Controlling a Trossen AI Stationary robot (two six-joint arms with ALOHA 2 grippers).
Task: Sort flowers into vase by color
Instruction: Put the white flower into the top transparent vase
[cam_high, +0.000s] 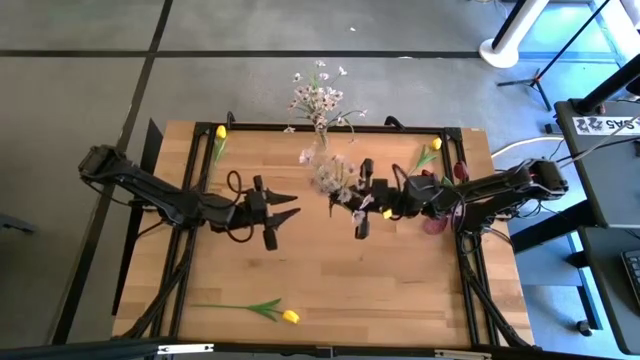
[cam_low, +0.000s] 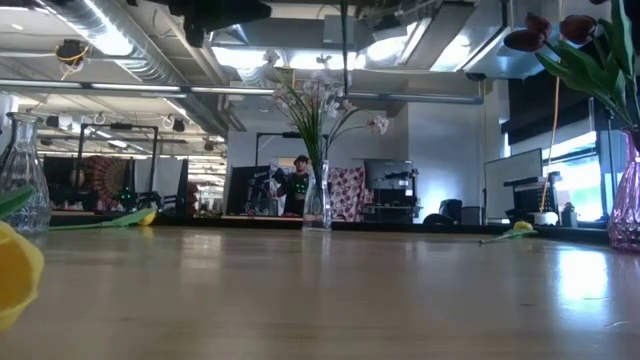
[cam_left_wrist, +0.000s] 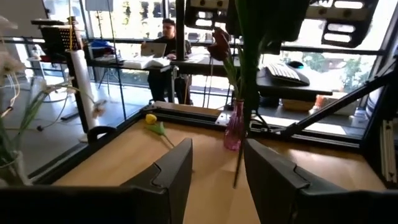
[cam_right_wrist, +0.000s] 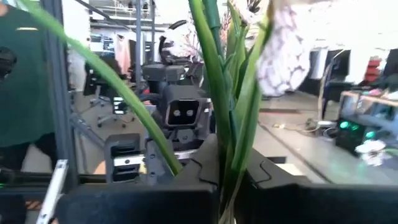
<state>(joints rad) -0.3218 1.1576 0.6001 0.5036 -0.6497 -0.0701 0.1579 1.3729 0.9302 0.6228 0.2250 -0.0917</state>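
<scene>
Your right gripper, just right of centre in the high view, is clenched on a spray of pale pink-white blossoms; its wrist view shows smooth green stems and long blade leaves rising between the fingers, with 1 mottled pale bloom blurred near the top. Your left gripper, left of centre, is released and holds nothing, its 2 dark angular fingers spread apart over the pale wood-grain table. At top centre of the high view, a clear glass vase already carries a spray of tiny white flowers. At the right edge of the low view, a pink glass vase holds dark maroon tulips, partly cut off by the frame. 1 yellow tulip lies at the lower centre of the high view, another at the upper left, a 3rd at the upper right. A ribbed clear vase stands at the low view's left edge. A seated person is visible beyond the table.
</scene>
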